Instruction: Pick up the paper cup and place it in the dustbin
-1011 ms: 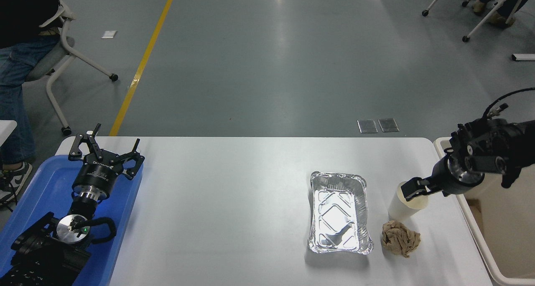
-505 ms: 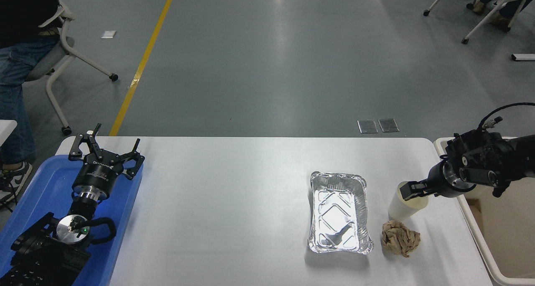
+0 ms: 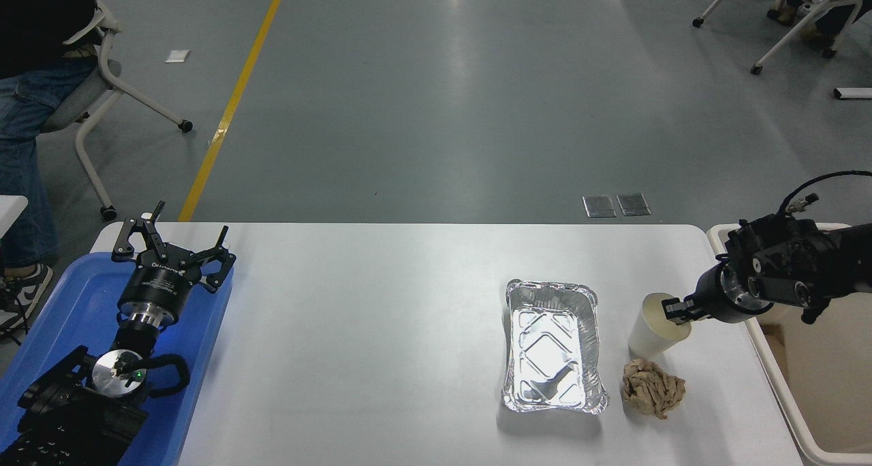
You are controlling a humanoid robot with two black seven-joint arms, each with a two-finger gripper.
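The white paper cup [image 3: 648, 333] stands on the white table [image 3: 381, 330], to the right of the foil tray. My right gripper [image 3: 676, 311] reaches in from the right and its fingers pinch the cup's right rim, with the cup resting on the table and leaning slightly left. The cream-beige dustbin [image 3: 768, 367] stands just off the table's right edge, under my right arm. My left gripper [image 3: 170, 246] is parked at the lower left with its fingers spread open and empty.
A shiny foil tray [image 3: 553, 347] lies left of the cup. A crumpled brown paper ball [image 3: 652, 387] lies just in front of the cup. A blue plastic tray [image 3: 68, 309] sits under the left arm. A person sits on a chair at the far left.
My right gripper has lowered and drawn slightly right to the cup's right rim, its fingers narrowing on it. The cup has tipped a little to the left. The left arm has not moved.
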